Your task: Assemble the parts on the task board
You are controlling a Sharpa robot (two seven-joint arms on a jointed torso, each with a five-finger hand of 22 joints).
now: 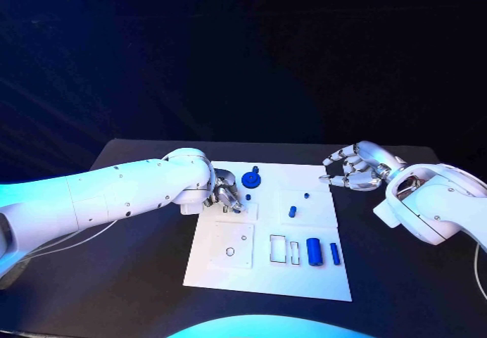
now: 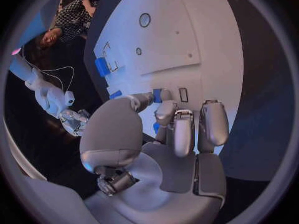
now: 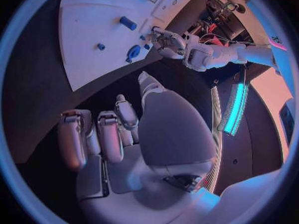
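**Q:** On the black table [image 1: 406, 296], what lies in the middle?

**A:** At the centre lies the white task board [image 1: 305, 282]. Blue parts sit on it: a round blue gear-like part [image 1: 253, 180] near the far edge, a small blue peg [image 1: 292, 210] around mid-board, and a blue cylinder [image 1: 314, 248] beside a thin blue bar [image 1: 335, 253] toward the near right.

**Q:** Where is the left hand?

**A:** The left hand [image 1: 225, 196] is over the board's far left part, just beside the gear-like part. Its fingers [image 2: 184, 132] curl downward toward the board. Whether they grip anything, I cannot tell; a blue piece [image 2: 157, 95] shows close by the fingertips in the left wrist view.

**Q:** And the right hand?

**A:** The right hand [image 1: 355, 167] hovers off the board's far right corner, above the table. It holds nothing, fingers curled inward.
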